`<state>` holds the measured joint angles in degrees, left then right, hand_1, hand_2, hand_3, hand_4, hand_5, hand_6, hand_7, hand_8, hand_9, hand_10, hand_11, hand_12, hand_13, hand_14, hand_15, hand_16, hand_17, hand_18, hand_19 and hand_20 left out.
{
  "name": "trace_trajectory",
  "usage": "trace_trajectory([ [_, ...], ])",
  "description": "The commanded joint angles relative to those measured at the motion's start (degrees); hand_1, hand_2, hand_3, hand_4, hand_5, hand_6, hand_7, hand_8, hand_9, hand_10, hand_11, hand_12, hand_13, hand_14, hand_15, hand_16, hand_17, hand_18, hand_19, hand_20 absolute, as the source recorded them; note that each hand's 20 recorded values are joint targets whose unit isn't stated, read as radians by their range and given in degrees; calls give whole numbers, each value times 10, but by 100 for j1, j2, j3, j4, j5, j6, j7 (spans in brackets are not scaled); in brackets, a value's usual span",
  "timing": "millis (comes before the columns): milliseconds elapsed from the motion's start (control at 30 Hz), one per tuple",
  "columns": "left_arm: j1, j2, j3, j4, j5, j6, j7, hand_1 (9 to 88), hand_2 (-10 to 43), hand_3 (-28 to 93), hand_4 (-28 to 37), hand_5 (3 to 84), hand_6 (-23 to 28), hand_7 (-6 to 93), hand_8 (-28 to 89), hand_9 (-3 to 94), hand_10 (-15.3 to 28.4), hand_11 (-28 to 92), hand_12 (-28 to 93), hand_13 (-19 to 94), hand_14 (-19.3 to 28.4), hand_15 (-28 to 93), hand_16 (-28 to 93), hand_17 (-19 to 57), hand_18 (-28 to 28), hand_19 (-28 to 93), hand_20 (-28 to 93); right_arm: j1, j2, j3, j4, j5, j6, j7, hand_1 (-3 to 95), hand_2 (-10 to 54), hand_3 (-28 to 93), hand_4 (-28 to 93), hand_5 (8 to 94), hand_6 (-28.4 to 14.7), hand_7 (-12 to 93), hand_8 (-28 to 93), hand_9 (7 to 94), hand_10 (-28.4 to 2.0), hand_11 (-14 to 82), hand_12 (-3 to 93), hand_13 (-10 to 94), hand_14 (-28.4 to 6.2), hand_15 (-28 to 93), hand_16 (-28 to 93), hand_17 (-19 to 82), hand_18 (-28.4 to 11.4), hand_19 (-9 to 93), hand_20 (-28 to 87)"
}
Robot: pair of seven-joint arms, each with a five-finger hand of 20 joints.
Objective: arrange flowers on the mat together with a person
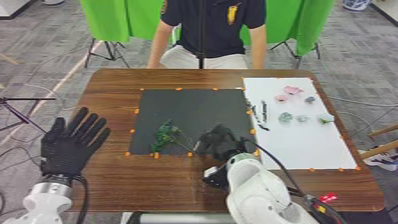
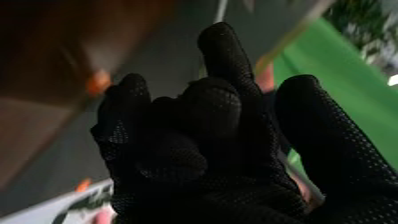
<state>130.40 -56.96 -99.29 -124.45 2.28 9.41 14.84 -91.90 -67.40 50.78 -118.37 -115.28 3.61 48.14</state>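
In the head view, a green leafy sprig [image 1: 166, 135] lies on the lower left part of the black mat [image 1: 178, 102], a thin stem reaching toward my right hand [image 1: 220, 143], which is over the mat's lower right corner. Pink flowers [image 1: 293, 90], small green rosettes [image 1: 285, 117] and dark twigs [image 1: 261, 114] are on the white mat [image 1: 311, 147]. My left hand [image 1: 70, 145] is open at the table's left side, fingers straight. In the right wrist view, my right hand [image 2: 213, 145] is nearly closed, fingers curled, thumb apart from them.
The brown table [image 1: 133, 185] surrounds both mats, which have orange marks along their edges. A small red object [image 1: 329, 197] lies near the front right corner. A dark cable runs beside my right arm.
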Motion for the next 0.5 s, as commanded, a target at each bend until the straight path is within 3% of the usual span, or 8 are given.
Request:
trace_trajectory([
  [33, -213, 72, 138, 87, 40, -32, -98, 271, 147, 713, -283, 412, 82, 128, -97, 354, 155, 200, 104, 270, 158, 330, -44, -74, 154, 338, 148, 73, -346, -283, 229, 3, -706, 9, 245, 183, 778, -162, 729, -73, 187, -96, 791, -153, 580, 433, 732, -176, 789, 521, 438, -284, 932, 357],
  [233, -220, 75, 59, 106, -6, 22, -50, 270, 148, 713, -283, 415, 84, 127, -96, 355, 156, 200, 104, 271, 158, 331, -45, -74, 154, 339, 148, 21, -426, -285, 350, -94, -684, 27, 237, 175, 771, -157, 720, -78, 173, -94, 784, -157, 570, 430, 725, -177, 784, 519, 433, -284, 932, 348],
  [500, -96, 19, -89, 57, 13, 39, 6, 270, 149, 714, -283, 417, 84, 128, -95, 356, 157, 201, 104, 271, 157, 333, -45, -74, 154, 339, 148, 103, -143, 66, 182, -90, -338, 194, 233, 171, 770, -153, 724, -78, 184, -86, 787, -159, 569, 425, 725, -177, 785, 513, 434, -284, 932, 344],
])
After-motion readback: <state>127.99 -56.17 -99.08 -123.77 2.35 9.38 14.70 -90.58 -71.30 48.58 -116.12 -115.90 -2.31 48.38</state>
